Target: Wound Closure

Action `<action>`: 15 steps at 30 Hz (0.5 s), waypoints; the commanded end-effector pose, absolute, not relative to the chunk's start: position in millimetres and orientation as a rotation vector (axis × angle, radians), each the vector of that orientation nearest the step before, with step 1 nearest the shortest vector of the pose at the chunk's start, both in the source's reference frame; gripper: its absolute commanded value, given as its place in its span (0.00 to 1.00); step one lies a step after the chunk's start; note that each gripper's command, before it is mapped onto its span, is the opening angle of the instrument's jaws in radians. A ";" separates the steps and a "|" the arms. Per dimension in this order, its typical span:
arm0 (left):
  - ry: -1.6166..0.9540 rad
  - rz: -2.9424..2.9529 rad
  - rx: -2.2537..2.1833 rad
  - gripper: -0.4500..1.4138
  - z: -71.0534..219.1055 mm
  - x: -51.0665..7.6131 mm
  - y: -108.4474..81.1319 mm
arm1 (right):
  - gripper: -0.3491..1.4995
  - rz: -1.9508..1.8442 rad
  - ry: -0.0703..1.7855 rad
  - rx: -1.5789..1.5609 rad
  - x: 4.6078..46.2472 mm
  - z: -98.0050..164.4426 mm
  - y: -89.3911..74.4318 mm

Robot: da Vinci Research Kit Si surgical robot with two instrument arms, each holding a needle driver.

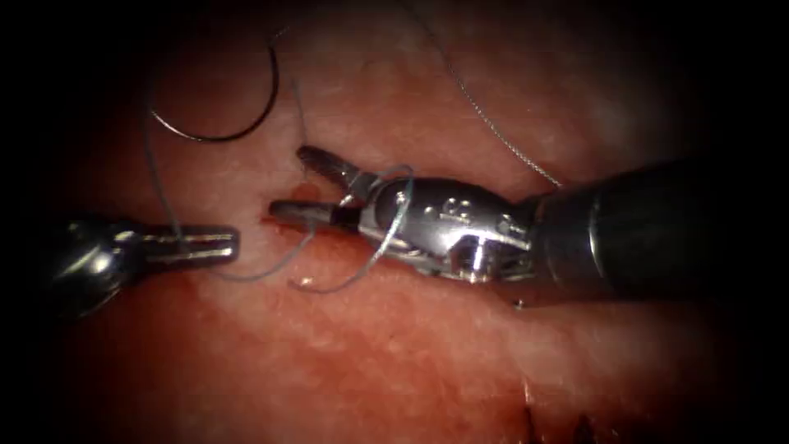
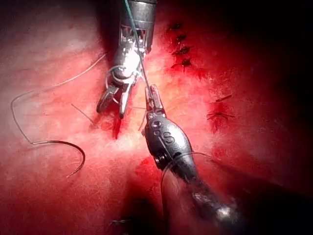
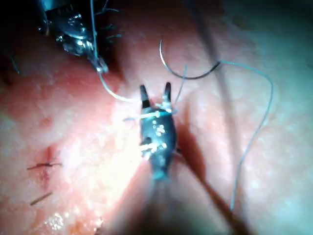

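My right tool, a shiny steel needle driver on a dark shaft, has its two jaws spread apart and grips nothing; the thin pale blue-grey thread is wound in a loop around its neck just behind the jaws. The lower jaw lies at the small red cut in the pink, moist tissue, and the upper jaw angles up away from it. My left tool, the other steel needle driver, sits just left of the cut with its jaws closed on the thread, which runs from there in a low curve under the cut to the loop on my right tool. The dark, curved steel needle lies free on the tissue surface, up and to the left of the cut, held by neither tool and not in the tissue. Thread trails from its upper end, away from my left tool. The same strand runs from above the cut toward my right shaft.
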State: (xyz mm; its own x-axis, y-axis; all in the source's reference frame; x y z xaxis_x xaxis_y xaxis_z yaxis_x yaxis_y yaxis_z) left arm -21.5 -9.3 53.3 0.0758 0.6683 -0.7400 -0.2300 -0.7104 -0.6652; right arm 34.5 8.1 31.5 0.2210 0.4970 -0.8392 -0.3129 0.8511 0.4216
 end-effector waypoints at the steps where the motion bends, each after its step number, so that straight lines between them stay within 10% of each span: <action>1: -0.439 1.712 -1.689 0.00 53.3 -21.9 -10.0 | 0.59 0.555 1.217 0.187 35.5 32.1 6.6; 15: -0.471 1.695 -1.728 0.00 53.1 -26.2 -3.7 | 0.60 0.448 1.277 0.308 36.8 30.6 4.9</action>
